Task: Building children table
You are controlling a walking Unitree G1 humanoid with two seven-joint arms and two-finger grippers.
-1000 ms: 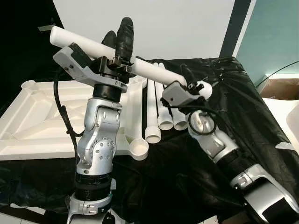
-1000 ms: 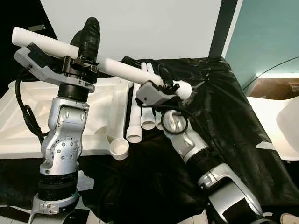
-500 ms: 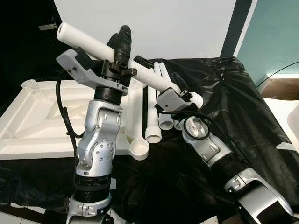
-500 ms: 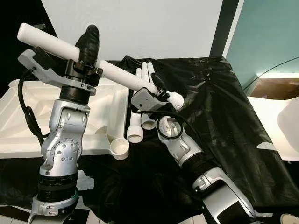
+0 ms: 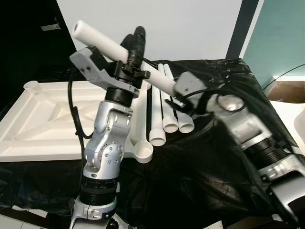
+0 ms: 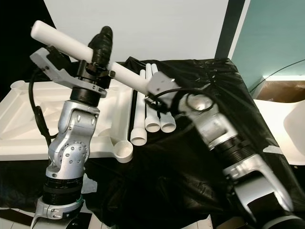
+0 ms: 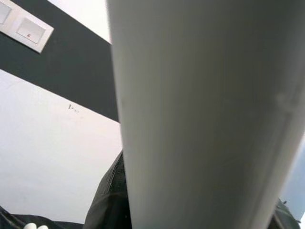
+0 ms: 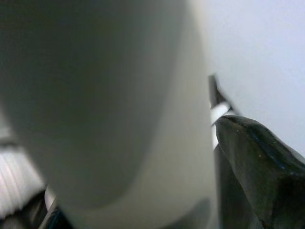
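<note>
One white tube (image 5: 125, 52), tilted in the air above the surface (image 5: 224, 157), clamped near its upper half by the left end effector (image 5: 135, 45). Right end effector (image 5: 177, 94) at the tube's lower end; grip cannot be told. Three tubes (image 5: 163, 112) lie beside the upturned white tabletop (image 5: 43, 124).

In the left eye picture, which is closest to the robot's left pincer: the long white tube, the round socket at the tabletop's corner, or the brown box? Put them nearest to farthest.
1. Long white tube: clamped in the left pincer.
2. Round socket: below it, at the white tabletop's near corner.
3. Brown box: far off at the right edge.
</note>
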